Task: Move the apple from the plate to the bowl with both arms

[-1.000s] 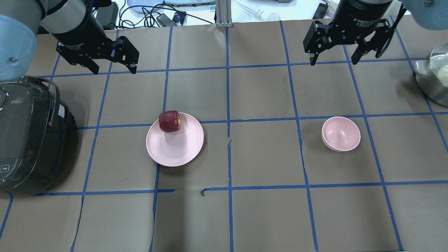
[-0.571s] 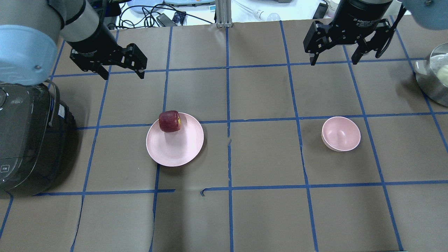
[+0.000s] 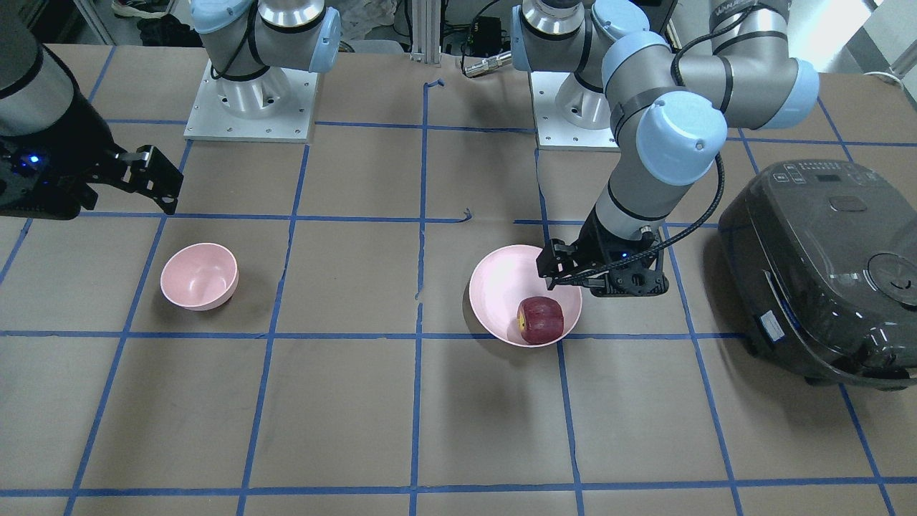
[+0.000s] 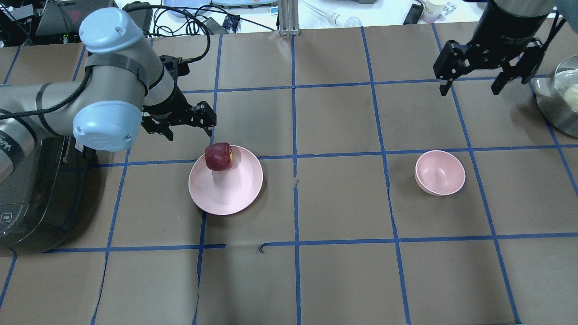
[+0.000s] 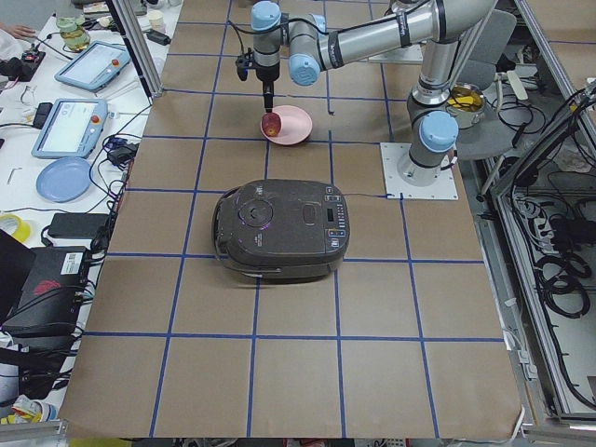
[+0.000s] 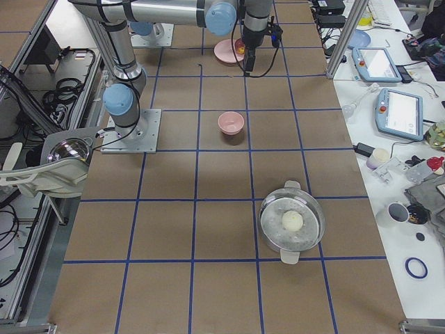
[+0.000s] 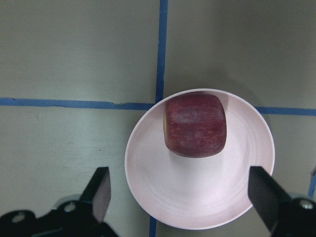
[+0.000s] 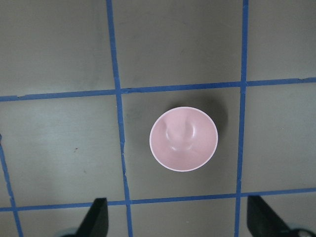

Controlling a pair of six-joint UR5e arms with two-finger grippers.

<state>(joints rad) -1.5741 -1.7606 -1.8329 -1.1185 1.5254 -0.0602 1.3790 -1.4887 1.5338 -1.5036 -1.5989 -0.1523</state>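
Observation:
The dark red apple (image 4: pixel 219 156) sits on the far part of the wide pink plate (image 4: pixel 230 192), left of the table's middle. My left gripper (image 4: pixel 189 133) hovers open and empty above the plate. In the left wrist view the apple (image 7: pixel 195 125) and plate (image 7: pixel 197 202) lie below and just ahead of the wide-apart fingers (image 7: pixel 101 190). The small pink bowl (image 4: pixel 440 173) stands empty at the right. My right gripper (image 4: pixel 470 89) is open and empty, high and beyond the bowl. The right wrist view looks down on the bowl (image 8: pixel 183 139).
A dark rice cooker (image 4: pixel 31 194) stands at the left edge, close to my left arm. A steel pot (image 4: pixel 560 101) with a pale round thing in it sits at the right edge. Cables and devices lie beyond the table's far edge.
My left arm has lowered its open gripper over the plate. My right gripper has shifted to the right. The apple, plate and bowl have not moved.

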